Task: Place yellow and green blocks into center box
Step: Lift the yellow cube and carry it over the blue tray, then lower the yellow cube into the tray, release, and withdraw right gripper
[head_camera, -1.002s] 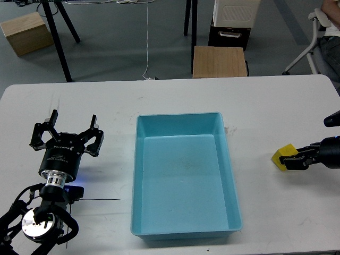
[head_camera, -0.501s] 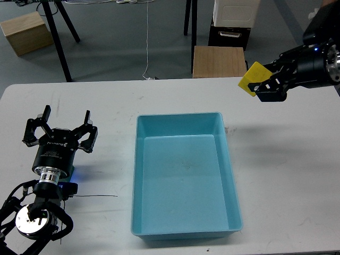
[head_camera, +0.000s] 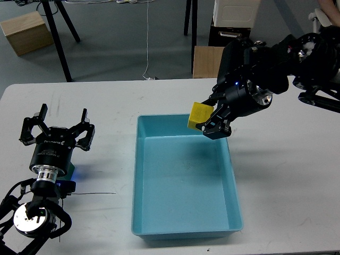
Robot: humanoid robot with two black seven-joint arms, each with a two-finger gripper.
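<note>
1. Where the right arm reaches in from the upper right, its right hand (head_camera: pixel 212 123) is closed on the yellow block (head_camera: pixel 199 115), fingers pinching the block's right side.
2. That block hangs in the air over the far rim of the box (head_camera: pixel 183 226), near the box's far right corner, tilted a little and touching nothing but the hand.
3. Below it the blue box is bare inside, its floor open from wall to wall.
4. The box sits mid-counter, long side running away from the robot, its near rim close to the counter's (head_camera: pixel 287 202) front edge.
5. To the right of the box the white surface lies open all the way to the counter's right edge; only the arm's shadow falls across it.
6. On the left, the left hand (head_camera: pixel 57 127) stands spread wide, fingers splayed upward and holding nothing, well apart from the box's left wall.
7. Between that hand and the box a clear strip of counter runs front to back, with a thin dark wire (head_camera: pixel 93 194) lying across part of it near the arm's base.
8. Beyond the far edge of the counter stand a wooden stool (head_camera: pixel 204 61) and black tripod legs (head_camera: pixel 58 32) on the grey floor.
9. A green block can be partly seen behind the left hand's base.
</note>
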